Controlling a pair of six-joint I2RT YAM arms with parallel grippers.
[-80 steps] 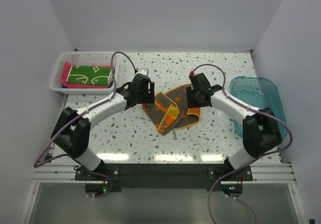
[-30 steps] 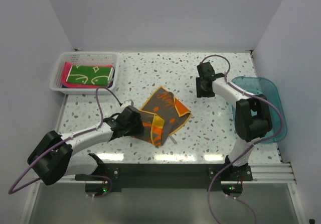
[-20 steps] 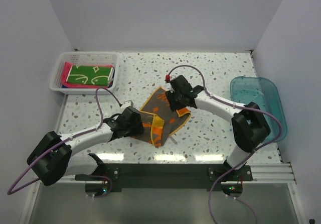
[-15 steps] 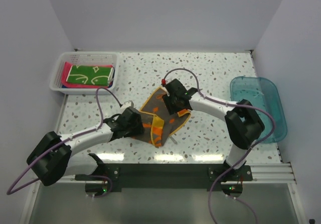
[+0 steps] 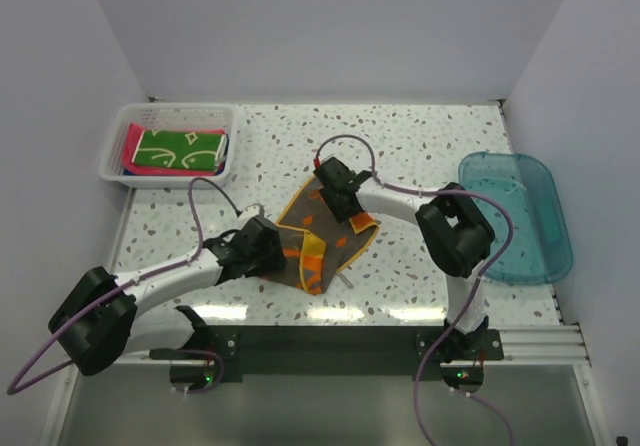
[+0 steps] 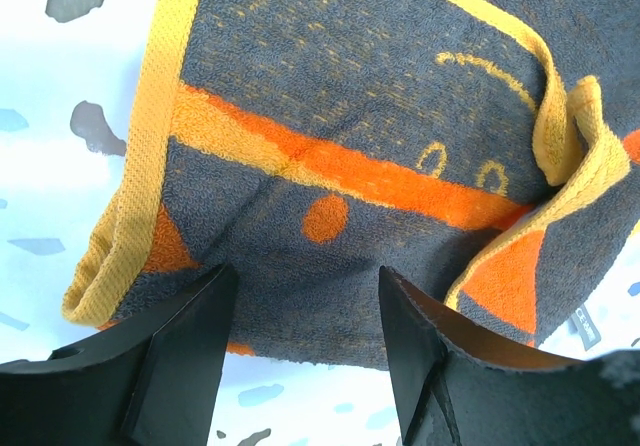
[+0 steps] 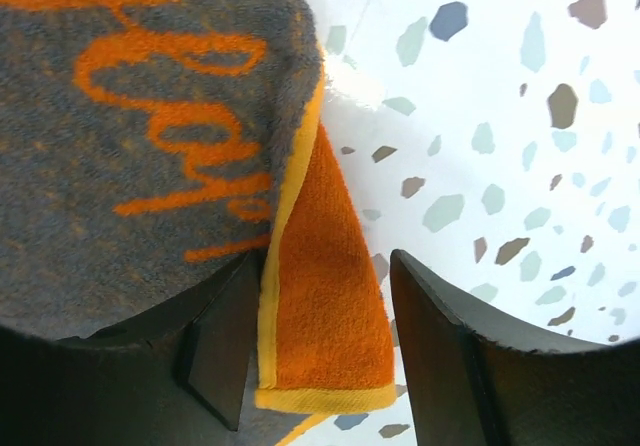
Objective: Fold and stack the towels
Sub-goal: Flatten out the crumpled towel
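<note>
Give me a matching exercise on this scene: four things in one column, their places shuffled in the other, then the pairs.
Things
1. grey towel
2. green towel
3. tub
4. left gripper

Places
A. on top in the basket
B. at the table's right edge
C. at the grey towel's left edge
D. crumpled in the middle

Pairs: 1-D, 2-A, 3-B, 4-C
</note>
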